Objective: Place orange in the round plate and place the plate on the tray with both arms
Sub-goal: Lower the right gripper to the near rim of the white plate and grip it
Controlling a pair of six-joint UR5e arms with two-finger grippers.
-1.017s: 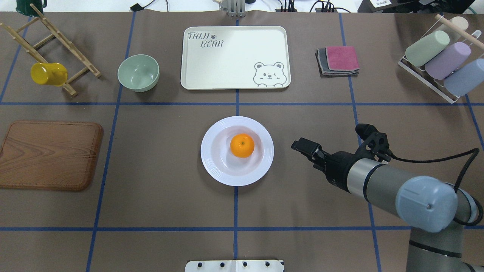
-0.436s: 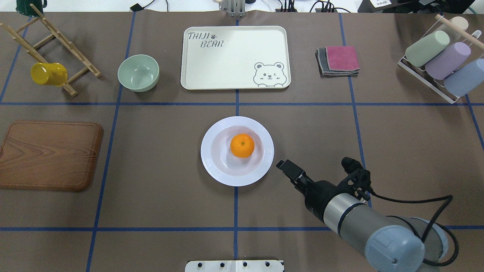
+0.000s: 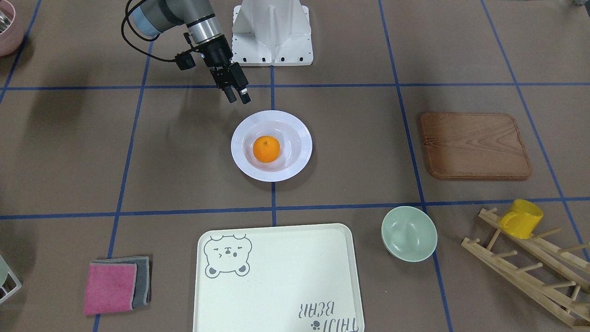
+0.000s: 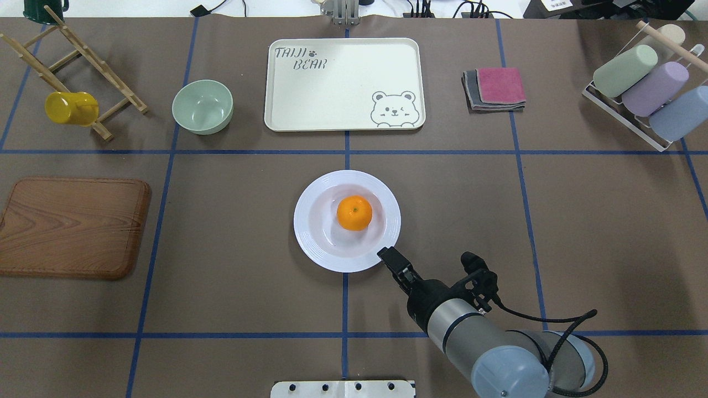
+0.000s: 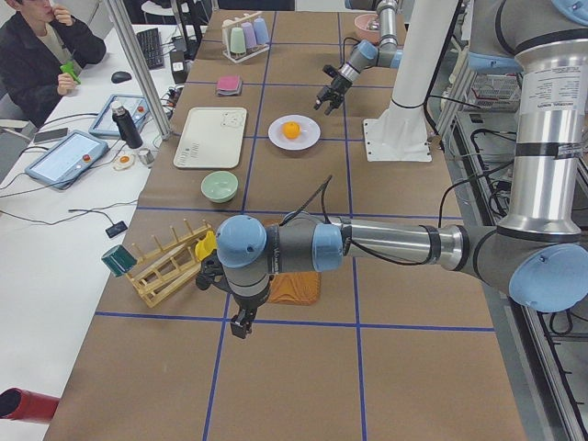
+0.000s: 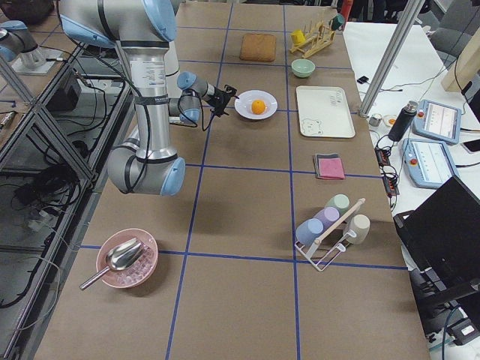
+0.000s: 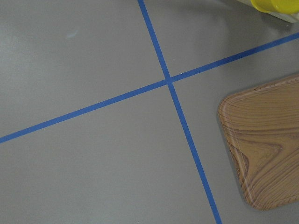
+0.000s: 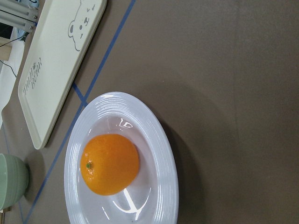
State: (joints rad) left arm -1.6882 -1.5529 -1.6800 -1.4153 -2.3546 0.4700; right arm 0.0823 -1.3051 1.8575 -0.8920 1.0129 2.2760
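Observation:
The orange (image 4: 354, 213) lies in the well of the white round plate (image 4: 310, 243) at the table's middle. Beyond the plate, the cream bear tray (image 4: 343, 83) holds nothing. My right gripper (image 4: 387, 255) hovers at the plate's near-right rim, open, with nothing between its fingers (image 3: 245, 97). The right wrist view looks down on the orange (image 8: 110, 164), the plate (image 8: 163, 177) and the tray (image 8: 56, 70). My left gripper (image 5: 241, 323) shows only in the exterior left view, beside the wooden board; I cannot tell whether it is open or shut.
A pale-green bowl (image 4: 202, 106) stands left of the tray and folded cloths (image 4: 495, 88) lie to its right. A wooden board (image 4: 72, 225) lies at the left. A rack with a yellow cup (image 4: 71, 108) stands far left and a cup rack (image 4: 647, 88) far right.
My right arm has swung in toward the robot and leftward. Its gripper has gone from well right of the plate to the plate's near-right rim. Orange and plate have not moved.

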